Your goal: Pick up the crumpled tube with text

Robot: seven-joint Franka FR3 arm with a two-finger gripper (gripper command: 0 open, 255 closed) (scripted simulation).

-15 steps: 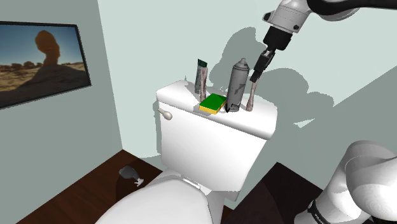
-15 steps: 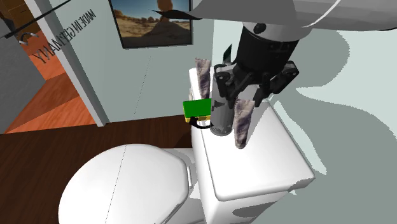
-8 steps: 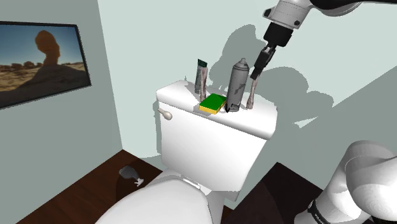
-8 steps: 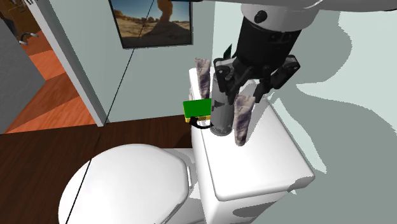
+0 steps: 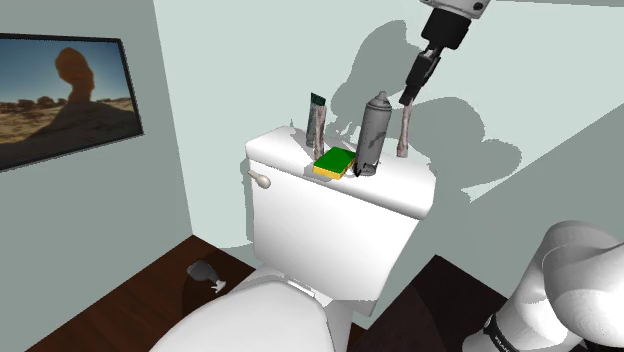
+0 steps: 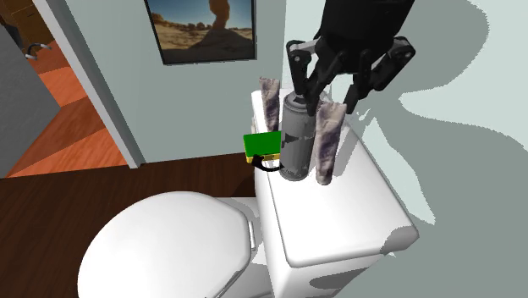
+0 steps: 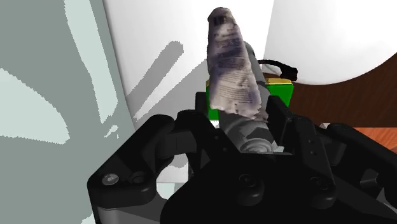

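Gripper (image 5: 409, 98) (image 6: 332, 107) (image 7: 244, 122) hangs high over the toilet's tank lid (image 5: 405, 196) (image 6: 347, 233), fingers pinched on the upper end of the crumpled tube (image 5: 403, 135) (image 6: 326, 146) (image 7: 231, 67).

- Room: pale wall (image 5: 560, 90) close behind the tube and the lid's back edge. Grey spray can (image 5: 371, 128) (image 6: 294, 140) stands just beside the tube, perhaps touching. Green sponge (image 5: 334, 165) (image 6: 263, 145) lies beyond the can, and a second tube (image 5: 316, 118) (image 6: 270, 96) farther along. Bare lid on the tube's other side, to the shoulder view's right.
- Tube: hangs roughly upright. Its foot seems just clear of the lid, though contact cannot be ruled out. Creased, mottled grey-mauve skin, lines of dark print, narrowing toward the end away from the fingers.
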